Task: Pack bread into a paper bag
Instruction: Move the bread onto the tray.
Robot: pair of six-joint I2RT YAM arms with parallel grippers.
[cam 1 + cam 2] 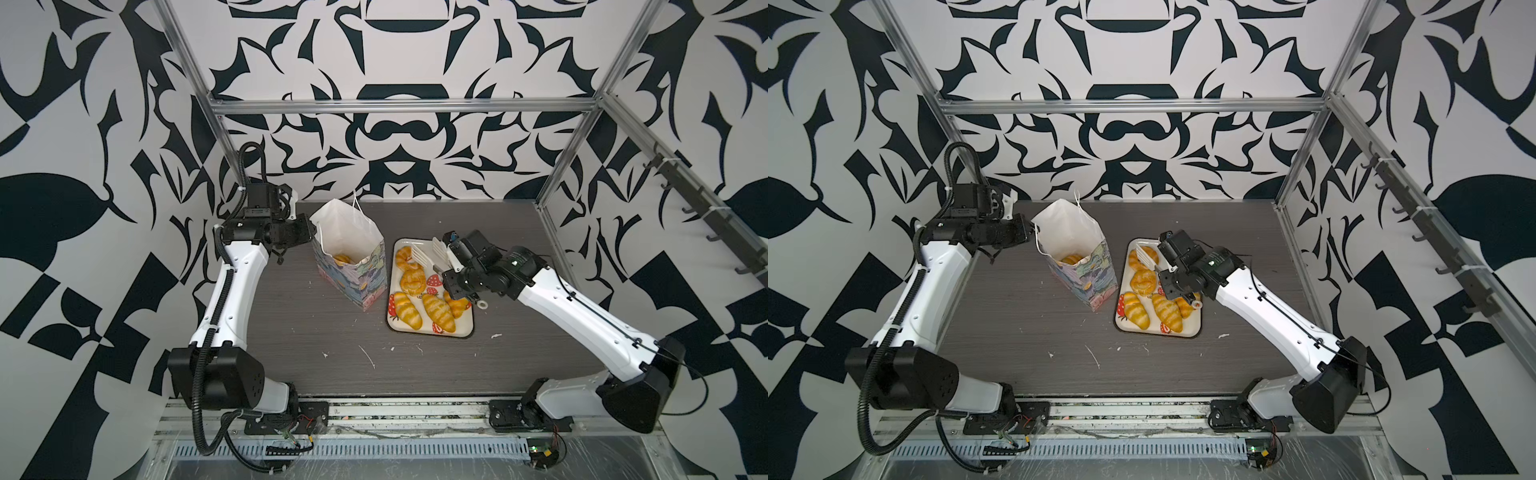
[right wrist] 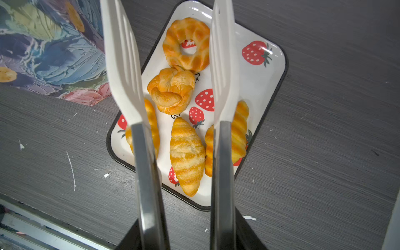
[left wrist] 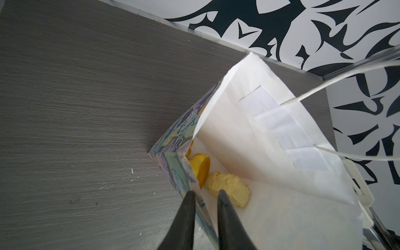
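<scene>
Bread on the tray: looked like five pieces of glossy golden-yellow bread (image 2: 187, 155) lying on the cream rectangular tray with a dark rim and red strawberry print (image 2: 251, 86). In both top views a ring-shaped bun (image 2: 186, 28) sat at the tray's 12 o'clock end, a knotted bun (image 2: 171, 91) was just toward 6 from it, and ridged croissants filled the 6 o'clock end.

Bread in the bag: a pale yellow pastry (image 3: 227, 188) lay at the bottom, touching a deeper yellow one.

Bag: the tall paper bag, white inside with a pastel blue-purple floral print outside and thin white cord handles (image 1: 353, 274), stood upright with its mouth open, just beside the tray at the tray's 9 o'clock.

Left side: the left gripper (image 3: 204, 193) was clenched on the bag's rim at the bag's 9 o'clock side, with one black finger outside the printed wall and one inside.

Right side: the right gripper (image 1: 449, 261) was grasping a pair of white slotted plastic tongs with grey arms (image 2: 121, 65).

Tongs: the blades were spread apart with nothing pinched between them. They hung over the tray's 12 o'clock end, and in the right wrist view the ring and knotted buns showed in the gap.

Table: the dark grey wood-grain tabletop (image 1: 311, 353) had white flecks and a scratch out toward 6 o'clock from the tray.
</scene>
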